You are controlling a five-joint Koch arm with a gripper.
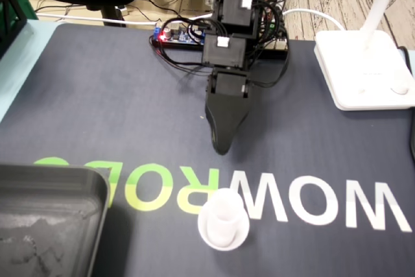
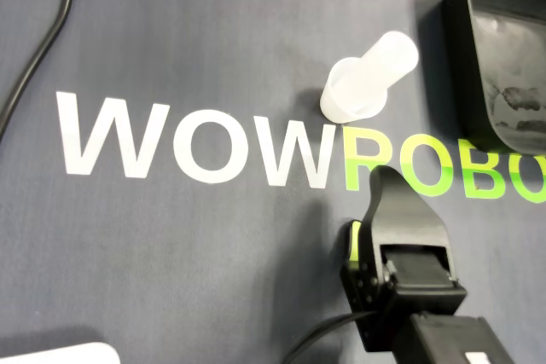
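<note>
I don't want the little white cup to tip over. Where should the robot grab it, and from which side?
Best guess: grab the white cup by its narrow upper tube, not the wide flared foot. It stands upright on the mat with nothing touching it, so the gripper could come straight down from above, a jaw on each side of the tube.

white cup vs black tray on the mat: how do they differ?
Colour: the white cup is translucent, the black tray is matte black.
Size: the cup is small; the tray is far bigger and cut off by the frame.
Pose: the cup stands upright and narrow, the tray lies low and wide.
Shared: both sit on the dark mat, untouched by the pincer.
</note>
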